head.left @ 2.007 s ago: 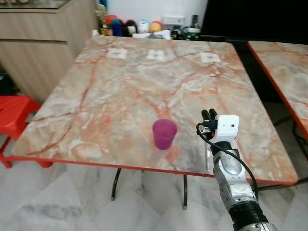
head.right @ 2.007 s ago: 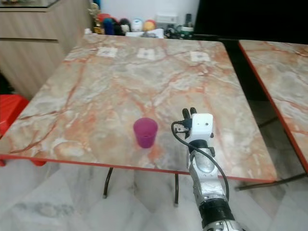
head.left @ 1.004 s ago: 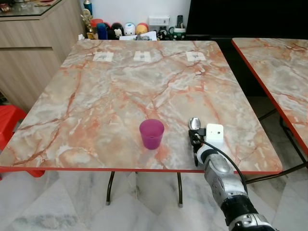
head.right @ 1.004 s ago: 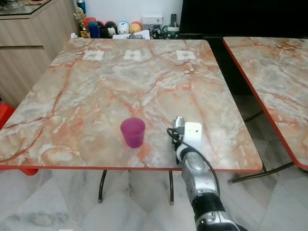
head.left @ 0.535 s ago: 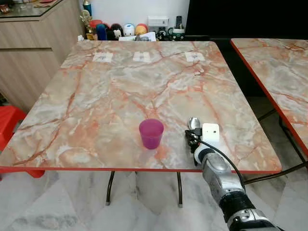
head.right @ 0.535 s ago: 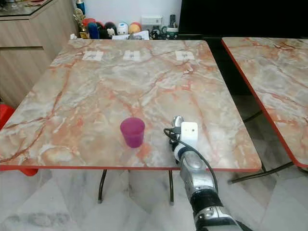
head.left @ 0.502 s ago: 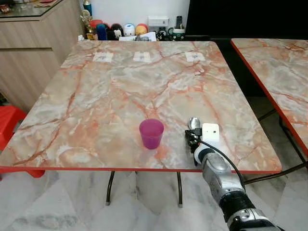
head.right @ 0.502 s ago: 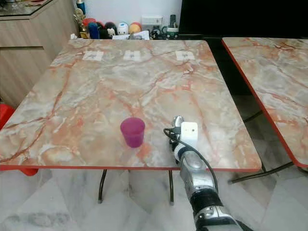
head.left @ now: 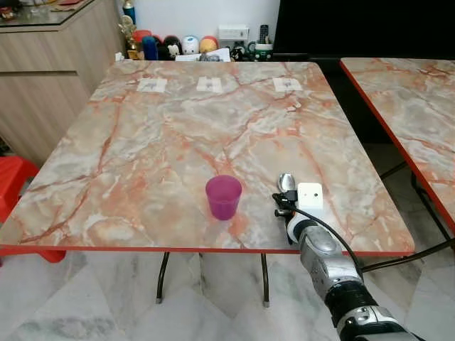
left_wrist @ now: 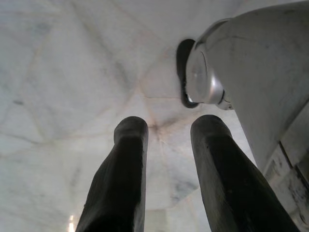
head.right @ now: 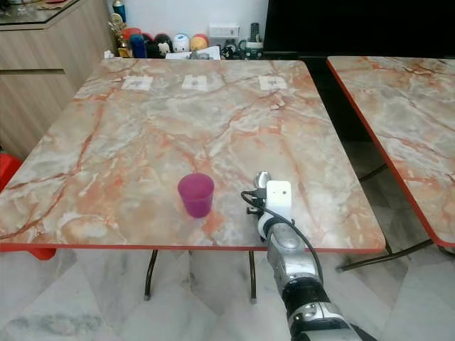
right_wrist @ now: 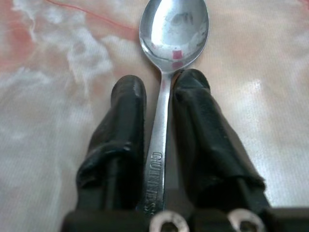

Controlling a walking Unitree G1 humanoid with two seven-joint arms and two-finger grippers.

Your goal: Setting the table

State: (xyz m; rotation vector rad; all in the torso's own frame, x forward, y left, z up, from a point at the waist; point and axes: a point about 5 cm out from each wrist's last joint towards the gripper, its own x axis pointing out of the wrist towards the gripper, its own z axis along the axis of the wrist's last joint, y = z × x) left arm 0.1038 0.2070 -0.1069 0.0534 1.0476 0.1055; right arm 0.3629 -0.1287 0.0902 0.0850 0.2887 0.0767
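Observation:
A metal spoon (head.left: 286, 182) lies flat on the marble table (head.left: 178, 128) near its front edge, bowl pointing away from me. My right gripper (head.left: 283, 202) rests low on the table with its two black fingers either side of the spoon handle (right_wrist: 161, 111), still open around it. A purple cup (head.left: 224, 197) stands upright about a hand's width to the left of the spoon. My left gripper (left_wrist: 161, 130) hangs idle over the pale floor tiles, its fingers apart with nothing between them.
A second marble table (head.left: 412, 92) stands to the right across a narrow gap. A red stool (head.left: 14, 177) and a wooden cabinet (head.left: 50, 64) are on the left. Toys and bottles (head.left: 178, 46) line the wall behind the table. Three paper tags (head.left: 210, 84) lie near the far edge.
Two seconds ago my right arm was raised over the front edge; it has since come down and the spoon lies on the table. The camera shifted. Nothing moved in the last half second.

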